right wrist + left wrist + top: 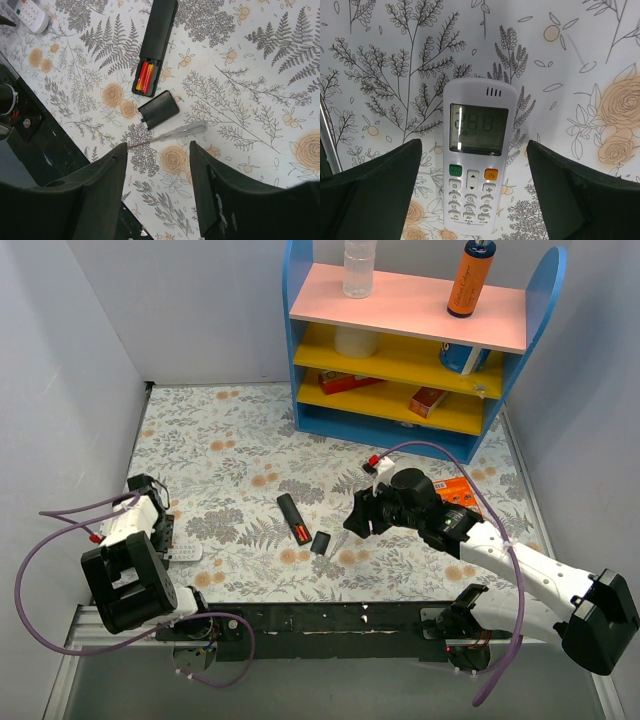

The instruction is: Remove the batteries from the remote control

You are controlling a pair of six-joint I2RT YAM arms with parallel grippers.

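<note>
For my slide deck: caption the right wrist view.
Open right gripper near the remote control, back cover off, batteries in their bay, screwdriver alongside.

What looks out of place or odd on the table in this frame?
The remote control lies with its battery bay open, batteries still inside; its back cover lies loose beside it, next to a screwdriver. Nothing looks spilled or damaged.
</note>
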